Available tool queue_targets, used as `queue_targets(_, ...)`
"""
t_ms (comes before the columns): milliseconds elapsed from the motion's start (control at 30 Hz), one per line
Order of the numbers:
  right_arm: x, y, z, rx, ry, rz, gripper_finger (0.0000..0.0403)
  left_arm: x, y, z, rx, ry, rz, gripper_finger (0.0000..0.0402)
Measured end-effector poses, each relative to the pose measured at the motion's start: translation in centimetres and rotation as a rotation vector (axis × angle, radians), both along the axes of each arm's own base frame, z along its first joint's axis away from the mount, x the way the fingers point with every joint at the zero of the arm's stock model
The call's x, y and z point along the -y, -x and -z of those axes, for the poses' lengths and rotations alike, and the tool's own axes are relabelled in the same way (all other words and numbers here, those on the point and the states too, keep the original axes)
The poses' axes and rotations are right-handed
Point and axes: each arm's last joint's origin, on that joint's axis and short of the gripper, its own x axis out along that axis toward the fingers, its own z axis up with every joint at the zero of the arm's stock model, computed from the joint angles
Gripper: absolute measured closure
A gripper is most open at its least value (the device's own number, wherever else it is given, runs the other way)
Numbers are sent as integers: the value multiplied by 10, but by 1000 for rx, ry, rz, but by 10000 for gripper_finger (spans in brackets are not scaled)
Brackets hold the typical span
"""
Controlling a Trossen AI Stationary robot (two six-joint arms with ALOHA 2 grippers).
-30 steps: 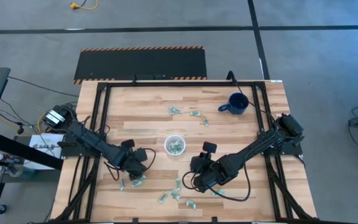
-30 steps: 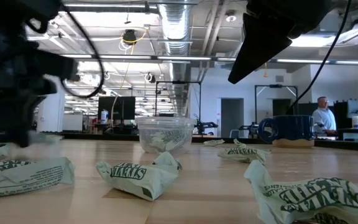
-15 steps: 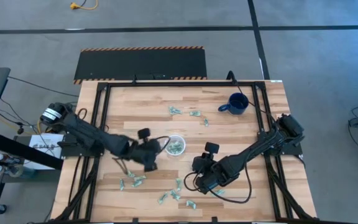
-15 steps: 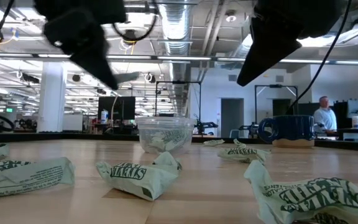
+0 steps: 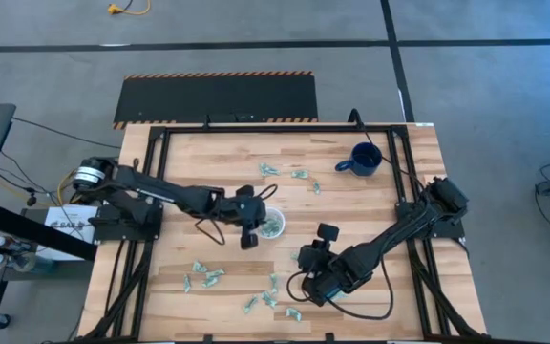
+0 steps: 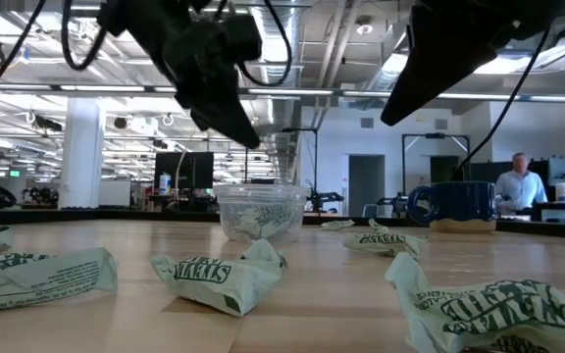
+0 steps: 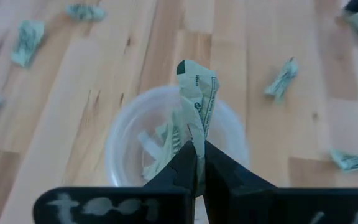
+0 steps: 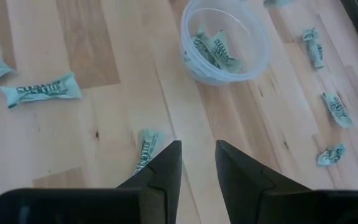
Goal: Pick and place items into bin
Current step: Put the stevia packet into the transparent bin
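Note:
My left gripper is shut on a pale green-and-white wrapper piece and hangs over the bin, a small clear plastic cup at mid-table. The cup stands on its base and has a few pieces in it. In the high view my left gripper is at the cup's left rim. My right gripper stands open above the table nearer the front edge, with nothing between its fingers. A loose piece lies on the wood beside one finger. My left gripper pinches one end of the wrapper piece between its two fingertips. The fingers slant downward from the table's left side. The rest of the piece sticks out past the fingertips, lifted clear above the cup's opening.
Several loose pieces lie near the front edge and beyond the cup. A dark blue mug stands at the far right. Black frame rails run along both table sides. A person is in the room behind.
My left gripper has risen from the front left part of the table and swung toward the right and far side to the cup, tipping less steeply, still shut on the wrapper piece, which is lifted clear. My right gripper has kept still.

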Motion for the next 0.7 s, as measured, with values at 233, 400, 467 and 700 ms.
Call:
queue_targets(233,-1,1,0,11,7,4,310,-4,-3,8,-26,16,3,401)
queue_targets(400,-1,1,0,11,7,6,310,-3,-3,7,-28,40,24,396)
queue_targets(467,-1,1,0,11,7,6,310,-3,-3,9,-31,40,24,388)
queue_targets(700,-1,1,0,10,7,5,310,-3,-3,10,-38,37,23,340)
